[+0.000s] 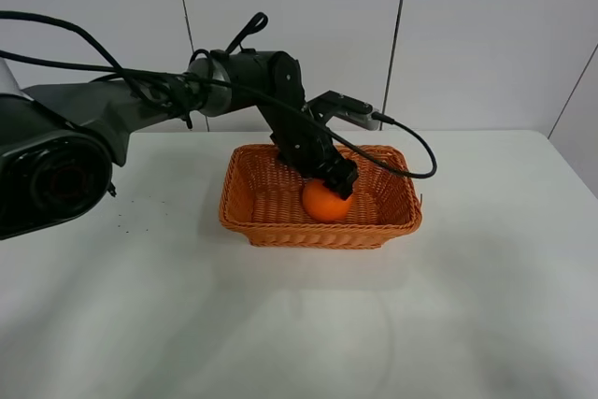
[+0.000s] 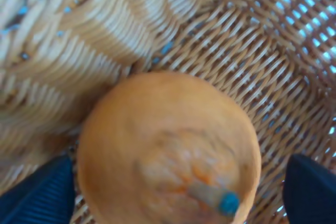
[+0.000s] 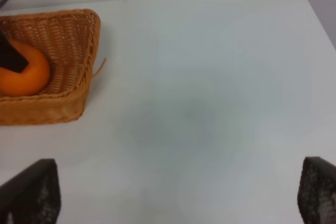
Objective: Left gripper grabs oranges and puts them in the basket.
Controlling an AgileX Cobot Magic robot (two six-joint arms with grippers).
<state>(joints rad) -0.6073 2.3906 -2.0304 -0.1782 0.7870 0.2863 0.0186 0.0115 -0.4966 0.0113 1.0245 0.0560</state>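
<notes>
Fruit: the round bright-orange fruit [image 1: 325, 203] is seen inside the rectangular orange-brown wicker basket [image 1: 318, 234], apparently resting on its floor.
Left jaws: on the black two-fingered left gripper [image 1: 338, 178], the jaws are spread wider than the fruit, flanking it.
Right jaws: on the right gripper [image 3: 178, 192], spread wide over the white tabletop [image 3: 210, 103], nothing between.
Risk: during withdrawal the fruit could be dragged up by a brushing finger, or the weave snagged and the basket tipped.
</notes>
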